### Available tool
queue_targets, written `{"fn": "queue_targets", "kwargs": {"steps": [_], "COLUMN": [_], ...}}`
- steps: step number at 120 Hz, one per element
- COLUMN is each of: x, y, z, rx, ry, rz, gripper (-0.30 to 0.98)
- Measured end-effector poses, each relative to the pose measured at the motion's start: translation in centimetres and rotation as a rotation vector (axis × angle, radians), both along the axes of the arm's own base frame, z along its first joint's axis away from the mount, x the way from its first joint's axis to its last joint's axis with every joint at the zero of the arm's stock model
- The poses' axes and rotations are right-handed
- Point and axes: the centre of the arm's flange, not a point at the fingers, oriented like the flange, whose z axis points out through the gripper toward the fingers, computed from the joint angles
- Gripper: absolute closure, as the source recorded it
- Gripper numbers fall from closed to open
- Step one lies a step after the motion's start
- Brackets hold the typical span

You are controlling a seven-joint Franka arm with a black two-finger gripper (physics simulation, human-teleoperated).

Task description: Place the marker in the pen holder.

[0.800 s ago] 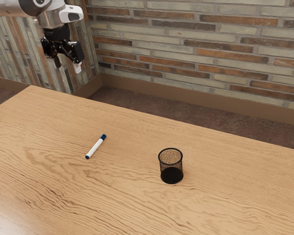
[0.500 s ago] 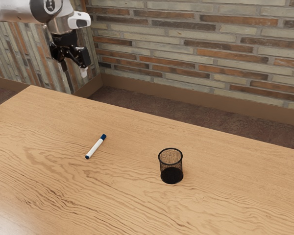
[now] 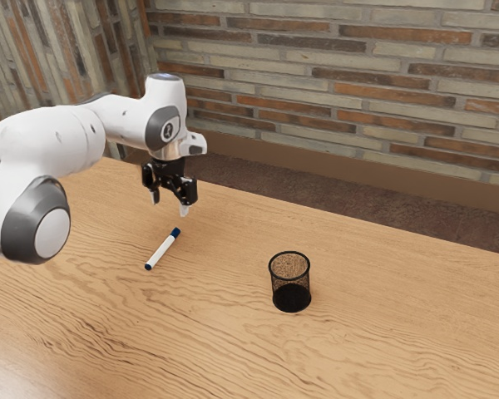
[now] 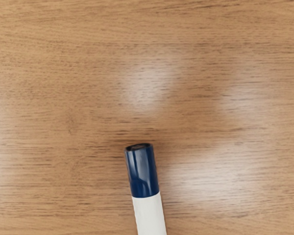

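Wooden table (image 3: 382, 341) bears the marker (image 3: 162, 249), well apart from the pen holder (image 3: 291, 295); my gripper (image 3: 170, 206) hangs above, empty fingers wide, so I judge this the approach, next needing careful descent astride the barrel.

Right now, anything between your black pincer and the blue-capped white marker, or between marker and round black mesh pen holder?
Nothing visible on either path. My open black pincer hangs near the blue-capped white marker; just wooden tabletop lies between marker and round black mesh pen holder.
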Motion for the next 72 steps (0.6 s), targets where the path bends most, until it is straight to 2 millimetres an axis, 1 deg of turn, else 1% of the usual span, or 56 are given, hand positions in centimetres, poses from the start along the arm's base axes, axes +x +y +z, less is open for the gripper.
{"fn": "queue_targets", "kwargs": {"steps": [6,14,33,44,58,72], "x": [0.2,0.4,0.1,-0.1,-0.5,-0.7], "y": [0.2,0.7,1.2,1.3,1.5,2.0], "z": [-2.0,-4.0,-6.4,-7.3,-7.7,-7.6], "rx": [-0.013,-0.029,-0.054,-0.064,-0.073,-0.079], "ry": [0.003,0.004,0.0,-0.004,-0.013,-0.025], "rz": [0.001,0.005,0.014,0.017,0.02,0.026], "gripper": [0.02,0.02,0.02,0.02,0.03,0.11]}}
